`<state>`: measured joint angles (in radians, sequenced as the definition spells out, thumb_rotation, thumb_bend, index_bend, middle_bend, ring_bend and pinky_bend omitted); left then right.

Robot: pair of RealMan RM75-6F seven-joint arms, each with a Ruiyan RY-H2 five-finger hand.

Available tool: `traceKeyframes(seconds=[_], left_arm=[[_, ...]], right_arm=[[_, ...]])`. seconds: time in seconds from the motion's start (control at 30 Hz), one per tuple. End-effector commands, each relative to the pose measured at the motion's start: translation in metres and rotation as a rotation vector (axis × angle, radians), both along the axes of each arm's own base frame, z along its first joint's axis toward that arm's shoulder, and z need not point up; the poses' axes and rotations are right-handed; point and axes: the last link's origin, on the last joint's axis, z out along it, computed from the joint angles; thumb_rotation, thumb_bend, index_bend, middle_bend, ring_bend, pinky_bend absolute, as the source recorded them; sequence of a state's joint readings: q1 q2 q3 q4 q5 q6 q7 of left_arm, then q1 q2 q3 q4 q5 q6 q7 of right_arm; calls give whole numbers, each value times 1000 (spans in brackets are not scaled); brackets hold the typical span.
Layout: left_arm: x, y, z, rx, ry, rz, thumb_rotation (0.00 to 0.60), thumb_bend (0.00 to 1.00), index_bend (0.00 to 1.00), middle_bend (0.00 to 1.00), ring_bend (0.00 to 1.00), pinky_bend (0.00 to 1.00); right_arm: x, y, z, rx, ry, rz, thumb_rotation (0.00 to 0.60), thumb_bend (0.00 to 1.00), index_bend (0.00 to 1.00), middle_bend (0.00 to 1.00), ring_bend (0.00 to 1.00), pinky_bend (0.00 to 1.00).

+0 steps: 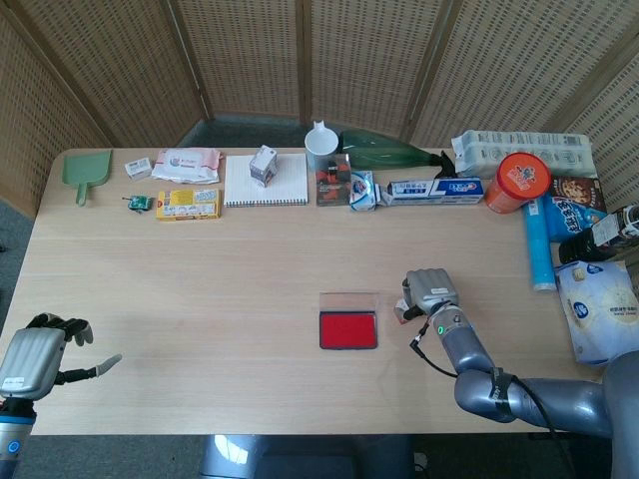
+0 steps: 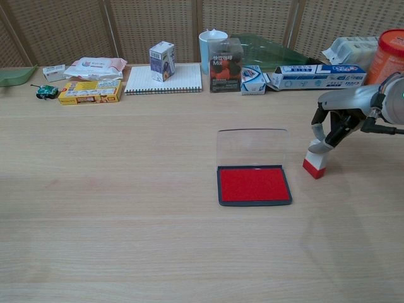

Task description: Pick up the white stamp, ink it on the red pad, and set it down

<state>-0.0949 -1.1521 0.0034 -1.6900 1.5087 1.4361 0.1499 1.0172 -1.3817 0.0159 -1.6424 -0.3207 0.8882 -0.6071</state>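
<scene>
Right robot hand [image 2: 338, 123] pinches the white stamp [image 2: 315, 162], tilted, just right of the red pad [image 2: 254, 185]. Left robot hand [image 1: 40, 357] sits far left of the pad, fingers spread, holding nothing.

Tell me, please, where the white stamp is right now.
In the chest view the white stamp stands tilted on the table just right of the red pad, with the right hand gripping its top.

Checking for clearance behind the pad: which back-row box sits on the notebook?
The small white-and-purple carton, standing upright on the spiral notebook; the other boxes rest directly on the table.
</scene>
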Motion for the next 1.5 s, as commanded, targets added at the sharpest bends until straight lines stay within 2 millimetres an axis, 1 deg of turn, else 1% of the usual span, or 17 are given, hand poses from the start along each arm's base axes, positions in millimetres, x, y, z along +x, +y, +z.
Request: traceKeyframes(seconds=[0.03,0.2,0.33,0.83,1.03,1.1,1.23,1.3,1.5], left_arm=[[0,0,0,1,0,1,263,53,543,574,515,302],[-1,0,1,3,1,1,261,53,543,574,515,302],[-1,0,1,5,1,1,261,52,543,574,515,298],[0,2,1,5,1,-3,262,53,511,572,514,291],[0,1,4,13,4,-1,264,53,511,571,514,291],[0,1,4,16,5,1,264,53,511,571,514,290],[1,0,5,20,6,3,261,53,510,571,512,290],[1,0,6,23,8,3,259,52,510,571,511,290],[2,0,8,28,5,6,264,52,510,570,511,290]], right_arm=[[0,0,0,2,3,-1,400,418,625,1000,1000,1000],[0,0,-1,6,6,0,379,417,605,1000,1000,1000],[2,1,-1,9,9,5,348,417,579,1000,1000,1000],[11,-1,4,-20,-55,19,344,416,550,1000,1000,1000],[22,-5,10,-60,-164,19,343,416,550,1000,1000,1000],[29,-8,16,-102,-227,29,342,416,556,1000,1000,1000],[35,-8,24,-148,-310,49,343,416,578,1000,1000,1000],[39,-10,31,-199,-377,74,342,415,597,1000,1000,1000],[38,-7,41,-318,-521,131,342,416,661,997,1000,1000]])
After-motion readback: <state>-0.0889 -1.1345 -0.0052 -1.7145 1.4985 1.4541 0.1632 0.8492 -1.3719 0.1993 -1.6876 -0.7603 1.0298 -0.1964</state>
